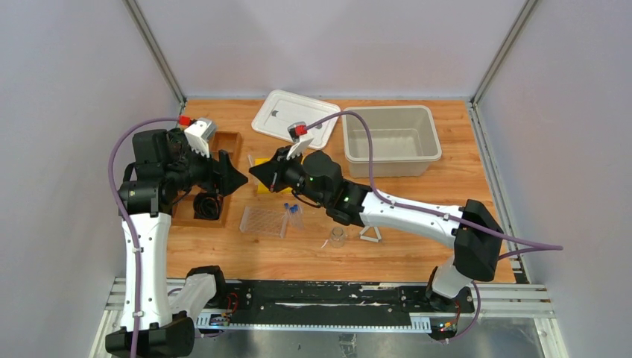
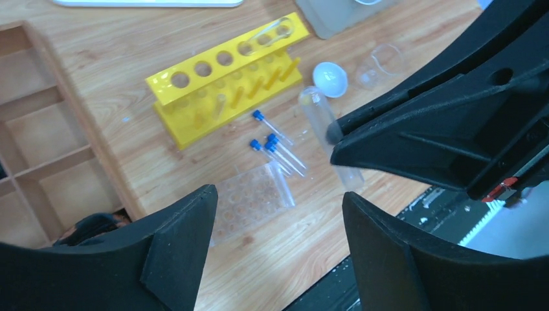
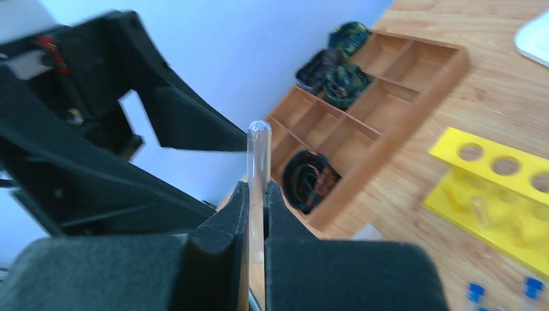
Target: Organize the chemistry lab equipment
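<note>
My right gripper is shut on a clear glass test tube and holds it in the air above the yellow tube rack; the tube also shows in the left wrist view. My left gripper is open and empty, facing the right gripper tip to tip. Below lie four blue-capped tubes, the clear plastic rack, a white dome-shaped piece and a glass beaker. The beaker and white triangle sit near the front.
A wooden compartment tray with dark items lies on the left under my left arm. A white lid and a grey bin stand at the back. The yellow rack holds a tube in one end hole.
</note>
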